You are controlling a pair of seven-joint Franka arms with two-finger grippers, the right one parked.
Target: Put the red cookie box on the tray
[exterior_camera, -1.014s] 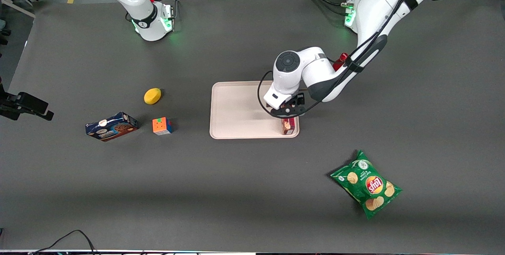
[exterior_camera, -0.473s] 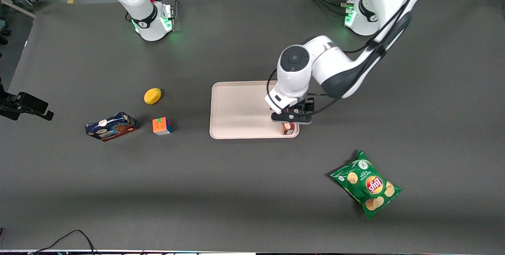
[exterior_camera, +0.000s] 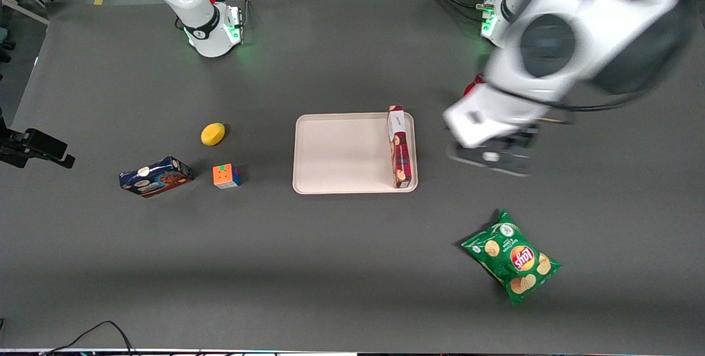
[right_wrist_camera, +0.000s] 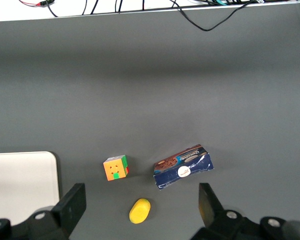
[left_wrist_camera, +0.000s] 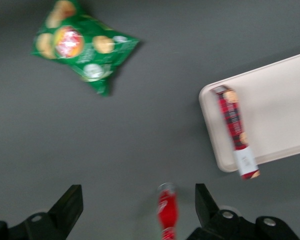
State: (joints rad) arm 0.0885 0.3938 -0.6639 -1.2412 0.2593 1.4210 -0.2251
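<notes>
The red cookie box point(exterior_camera: 399, 146) stands on its long narrow side on the tray point(exterior_camera: 336, 152), along the rim toward the working arm's end. The left wrist view shows the red cookie box point(left_wrist_camera: 233, 125) with its white label end reaching over the tray point(left_wrist_camera: 275, 110) rim, pointing away from the front camera. My gripper point(exterior_camera: 487, 158) hangs high over bare table beside the tray, toward the working arm's end, well apart from the box. In the left wrist view the gripper point(left_wrist_camera: 137, 195) is open, with nothing held between its fingers.
A red bottle point(exterior_camera: 471, 87) stands below the raised arm, also seen as the red bottle point(left_wrist_camera: 166, 210) under the gripper. A green chips bag point(exterior_camera: 512, 257) lies nearer the front camera. A dark blue cookie box point(exterior_camera: 156, 176), colour cube point(exterior_camera: 226, 176) and lemon point(exterior_camera: 212, 134) lie toward the parked arm's end.
The gripper let go of the red cookie box, rose and swung away toward the working arm's end. The box stays on the tray, now fully uncovered.
</notes>
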